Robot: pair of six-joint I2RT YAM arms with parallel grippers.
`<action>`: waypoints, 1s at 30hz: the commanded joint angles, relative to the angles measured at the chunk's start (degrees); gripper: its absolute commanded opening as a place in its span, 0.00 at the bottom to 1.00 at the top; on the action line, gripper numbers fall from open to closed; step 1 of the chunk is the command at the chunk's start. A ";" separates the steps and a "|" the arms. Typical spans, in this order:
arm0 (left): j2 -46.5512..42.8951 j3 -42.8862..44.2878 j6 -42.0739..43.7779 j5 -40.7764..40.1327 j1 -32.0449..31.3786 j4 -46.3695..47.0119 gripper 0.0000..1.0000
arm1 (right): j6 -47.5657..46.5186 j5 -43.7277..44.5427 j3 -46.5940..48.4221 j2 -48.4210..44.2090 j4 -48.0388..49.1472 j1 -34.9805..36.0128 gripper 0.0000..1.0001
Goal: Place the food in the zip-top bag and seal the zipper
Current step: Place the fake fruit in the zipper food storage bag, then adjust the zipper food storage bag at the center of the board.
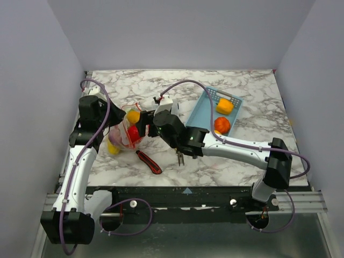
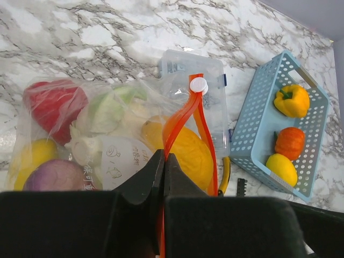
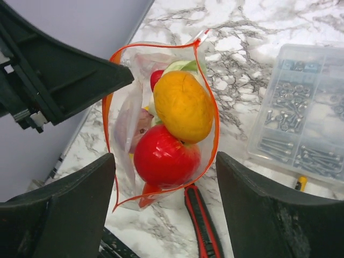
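The zip-top bag (image 1: 124,135) hangs at the table's left, mouth up and open, with food inside: a red piece (image 3: 166,156) and a yellow-orange piece (image 3: 183,105) on top, with purple, white, green and yellow pieces (image 2: 54,174) below. My left gripper (image 2: 164,156) is shut on the red-orange zipper (image 2: 185,115) at one end of the mouth. The right gripper (image 3: 165,161) stands open just above the mouth, holding nothing. More food lies in the blue basket: a yellow pepper (image 2: 292,100), an orange pumpkin (image 2: 289,142) and a yellow piece (image 2: 280,167).
The light blue basket (image 1: 200,110) sits right of centre. A clear compartment box (image 3: 301,118) of screws lies to the right of the bag. On the marble, a red-and-black utility knife (image 1: 149,162) lies near the bag's foot and yellow-handled pliers (image 1: 179,157) under the right arm.
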 commanded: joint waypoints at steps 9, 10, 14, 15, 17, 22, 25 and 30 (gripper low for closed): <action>-0.53 -0.10 -0.08 -0.29 0.03 1.59 0.00 | 8.58 5.45 -1.62 3.54 0.89 0.15 0.42; -0.52 -0.10 -0.08 -0.25 0.03 1.64 0.00 | 9.02 5.69 -1.30 4.00 0.38 0.13 0.40; -0.81 -0.01 -0.17 -0.15 0.00 1.61 0.00 | 9.75 8.09 -0.43 5.19 -1.61 0.05 0.40; -0.87 -0.05 -0.13 -0.20 0.04 1.58 0.00 | 9.74 8.35 -0.42 5.41 -1.62 0.10 0.41; -1.05 -0.10 -0.14 -0.33 0.00 1.68 0.00 | 9.46 8.15 -0.38 5.96 -1.57 -0.09 0.43; -1.40 -0.09 -0.08 -0.36 0.03 1.53 0.00 | 10.72 5.78 -0.29 7.81 -0.71 -1.05 0.43; -1.85 -0.27 -0.08 -0.51 0.00 1.67 0.00 | 10.20 3.99 0.03 8.80 2.13 -1.20 0.39; -1.85 -0.27 -0.08 -0.63 0.03 1.62 0.00 | 9.47 2.40 1.88 10.95 4.12 -1.25 0.30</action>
